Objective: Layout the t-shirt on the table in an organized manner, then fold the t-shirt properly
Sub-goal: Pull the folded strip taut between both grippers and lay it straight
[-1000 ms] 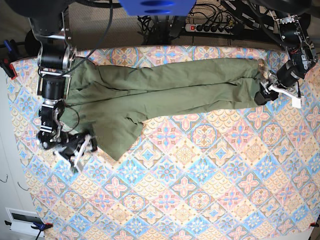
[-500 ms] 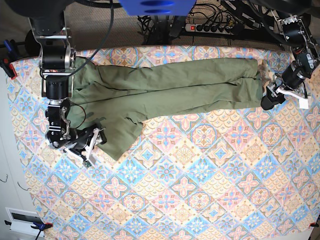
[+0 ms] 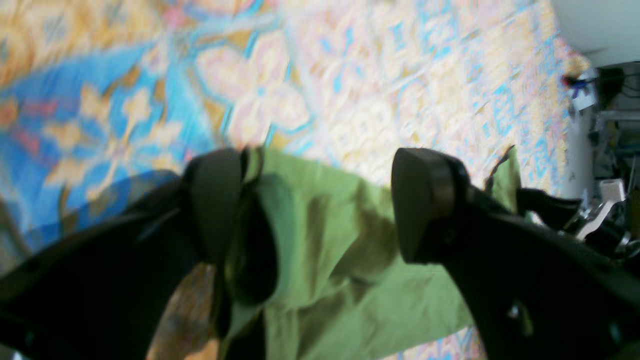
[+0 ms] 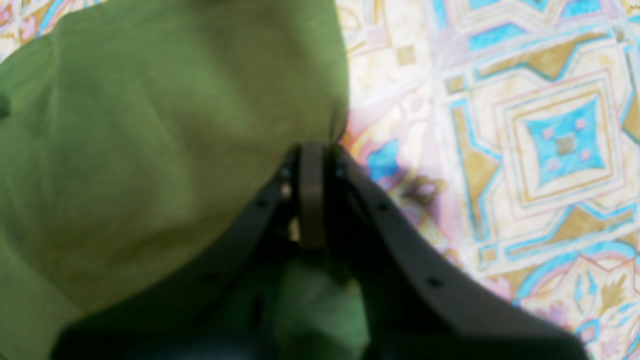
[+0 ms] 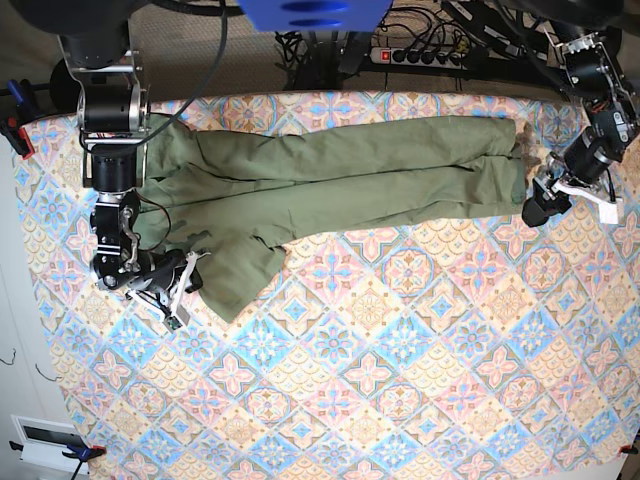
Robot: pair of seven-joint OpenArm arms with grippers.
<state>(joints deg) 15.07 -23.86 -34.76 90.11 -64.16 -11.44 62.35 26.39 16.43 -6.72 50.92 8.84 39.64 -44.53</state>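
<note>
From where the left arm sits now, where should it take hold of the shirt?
Take the t-shirt at its nearest end edge, coming in low from the table's outer side. That end lies flat and bunched beside the open left gripper, and in the wrist view cloth lies below the fingers. The right gripper is shut on the opposite end, so pulling outward should tension it.
</note>
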